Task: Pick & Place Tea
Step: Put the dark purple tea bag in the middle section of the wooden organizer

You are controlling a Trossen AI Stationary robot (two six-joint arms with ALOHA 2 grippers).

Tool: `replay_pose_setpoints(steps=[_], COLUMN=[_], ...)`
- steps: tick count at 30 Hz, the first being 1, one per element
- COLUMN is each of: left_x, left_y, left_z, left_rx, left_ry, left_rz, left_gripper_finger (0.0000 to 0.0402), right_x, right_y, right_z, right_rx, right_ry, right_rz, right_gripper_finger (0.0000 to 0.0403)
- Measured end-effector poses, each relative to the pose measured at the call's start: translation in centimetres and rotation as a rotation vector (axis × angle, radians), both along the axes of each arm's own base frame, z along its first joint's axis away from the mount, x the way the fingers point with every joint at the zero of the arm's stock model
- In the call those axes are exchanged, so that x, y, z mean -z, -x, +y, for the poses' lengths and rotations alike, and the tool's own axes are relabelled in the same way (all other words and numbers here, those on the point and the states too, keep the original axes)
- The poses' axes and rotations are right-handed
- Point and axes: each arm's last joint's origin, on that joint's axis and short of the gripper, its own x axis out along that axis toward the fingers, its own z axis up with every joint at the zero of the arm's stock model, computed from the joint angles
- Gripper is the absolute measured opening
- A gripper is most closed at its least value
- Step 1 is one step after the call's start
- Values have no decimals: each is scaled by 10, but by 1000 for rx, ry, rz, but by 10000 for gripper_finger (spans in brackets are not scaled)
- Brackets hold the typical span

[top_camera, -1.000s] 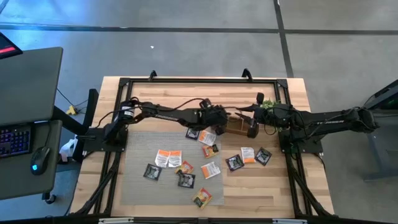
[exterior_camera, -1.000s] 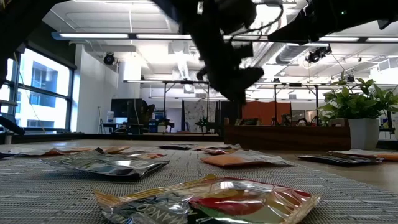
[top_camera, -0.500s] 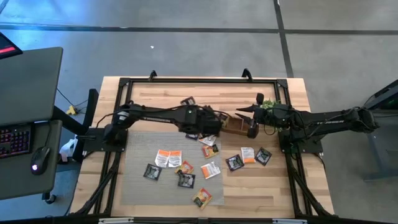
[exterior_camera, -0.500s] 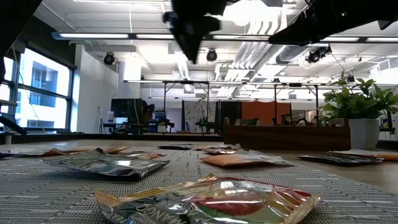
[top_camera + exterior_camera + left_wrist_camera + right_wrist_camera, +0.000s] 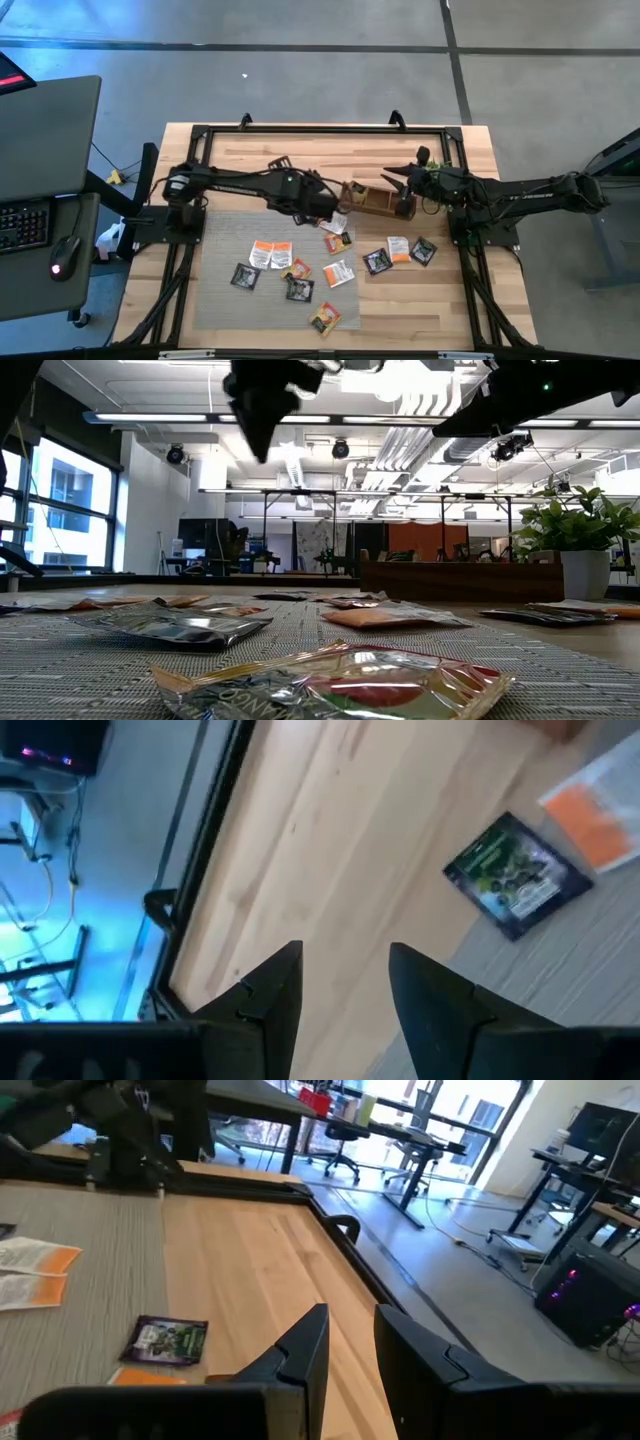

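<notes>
Several small square tea sachets, orange [image 5: 337,241], black [image 5: 300,290] and white with orange print [image 5: 262,255], lie flat on the grey mat [image 5: 225,240] and on the bare wood [image 5: 398,248]. In the low view a shiny sachet [image 5: 330,685] lies nearest. My left gripper [image 5: 283,168] [image 5: 262,430] [image 5: 345,970] hangs open and empty high above the table's far middle, left of the brown wooden tray [image 5: 375,198]. A black sachet [image 5: 515,885] lies below it at the mat's edge. My right gripper [image 5: 402,188] [image 5: 350,1340] hovers at the tray's right end, slightly open and empty.
A small green plant [image 5: 580,525] in a white pot stands behind the tray [image 5: 460,580], mostly under my right arm in the high view. A black frame [image 5: 320,128] runs round the table. Bare wood [image 5: 250,150] lies along the far left side.
My left gripper has lifted from the tray's left end and drawn back toward the table's left, uncovering more of the tray. The sachets on the mat have stayed where they were.
</notes>
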Motion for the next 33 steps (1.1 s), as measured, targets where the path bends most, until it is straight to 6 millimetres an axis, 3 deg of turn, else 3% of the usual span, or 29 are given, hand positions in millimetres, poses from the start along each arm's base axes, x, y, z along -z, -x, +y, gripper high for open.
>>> replay_pose_setpoints(steps=[4, 7, 9, 12, 14, 17, 20, 23, 26, 33], left_x=[9, 34, 55, 83, 99, 126, 129, 138, 134, 147], left_y=[23, 43, 36, 47, 32, 34, 19, 20, 14, 13], left_z=[5, 7, 10, 13, 15, 23, 34, 46, 57, 76], left_rx=[-19, -51, -35, 34, 131, 224, 324, 327, 374, 443], left_ry=[52, 118, 163, 252, 306, 380, 343, 318, 279, 394], left_rz=[-29, -20, -147, -212, -401, -442, -602, -555, -561, -544], left_gripper_finger=[147, 147, 147, 147, 147, 147, 147, 147, 147, 147], right_x=[1, 2, 3, 2, 3, 3, 4, 8, 11, 13], right_y=[-1, -2, -3, -5, -6, -8, -13, -15, -17, -22], right_z=[2, 4, 6, 7, 7, 7, 7, 7, 7, 6], right_rx=[-77, -156, -211, -248, -253, -266, -271, -273, -273, -277], right_ry=[-15, -31, -42, -48, -47, -21, -5, -3, -6, 25], right_rz=[8, 9, 17, 9, 15, 15, 9, 28, 47, 63], right_gripper_finger=[80, 80, 80, 80, 80, 80, 80, 80, 80, 80])
